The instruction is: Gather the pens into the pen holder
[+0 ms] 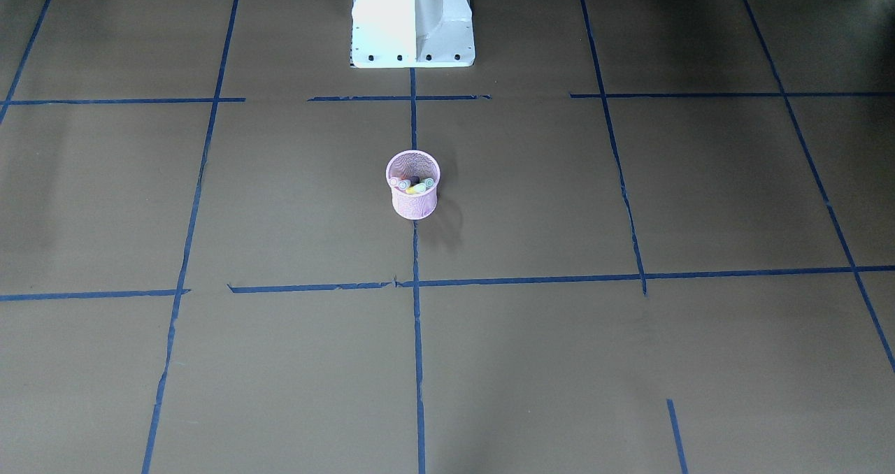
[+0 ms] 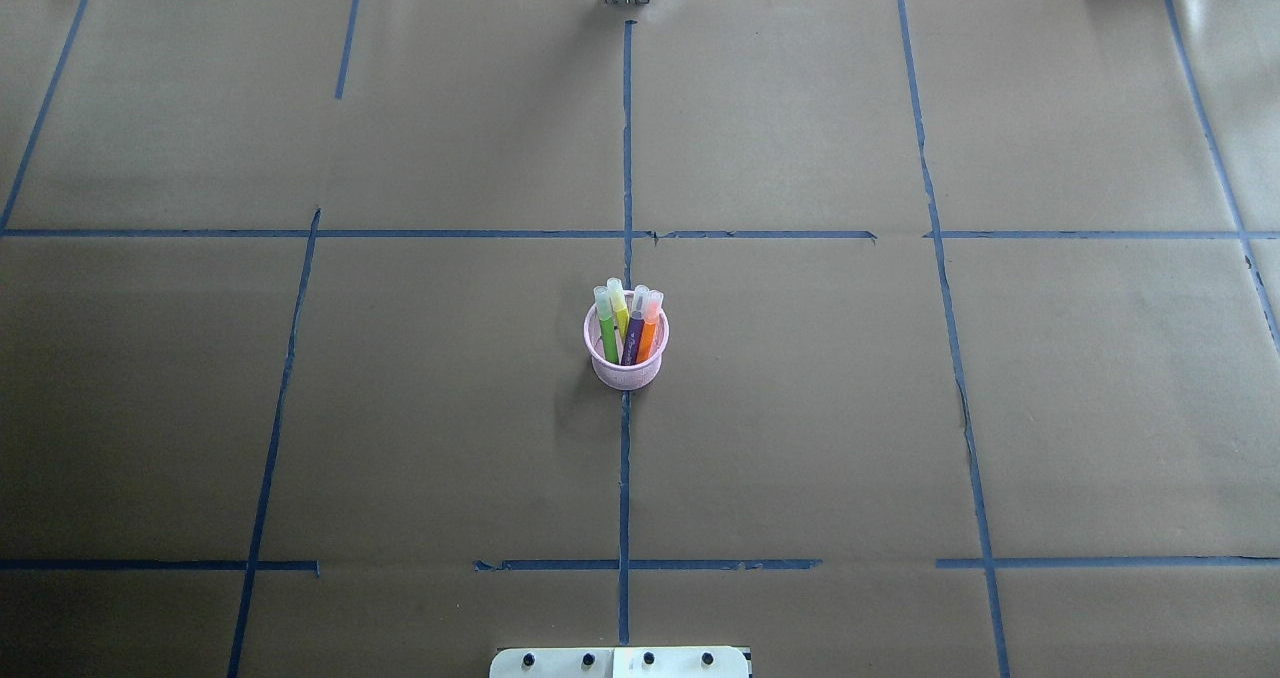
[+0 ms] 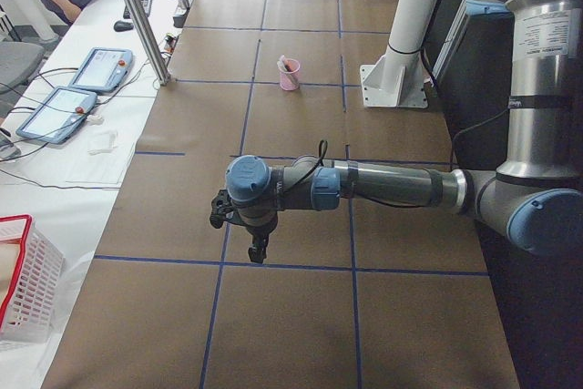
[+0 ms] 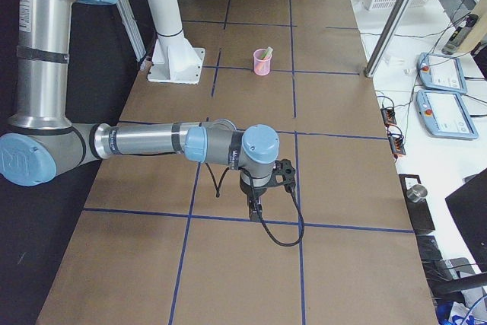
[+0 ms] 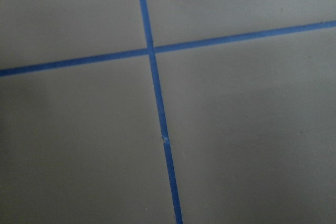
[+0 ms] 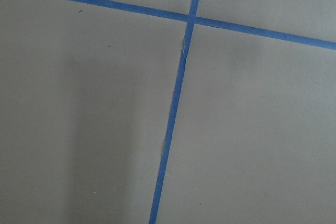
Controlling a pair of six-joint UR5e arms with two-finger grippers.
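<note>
Finds the pens (image 2: 627, 326) standing in the pen holder (image 2: 626, 370) on the table (image 2: 400, 408), long axes near vertical, caps up. Sees coloured barrels from overhead, only cap tips from the front. Cannot tell whether fingers of left gripper (image 3: 259, 250) or right gripper (image 4: 255, 209) are apart.

Pink mesh pen holder (image 2: 626, 360) upright mid-table, four pens (image 2: 628, 323) standing inside

The pen holder (image 2: 626, 368) was seen in pink mesh. The pens (image 2: 634, 338) were coloured green, yellow, purple and orange, with pale caps. The brown table (image 2: 400, 408) was crossed by a blue tape grid (image 2: 450, 234).
</note>
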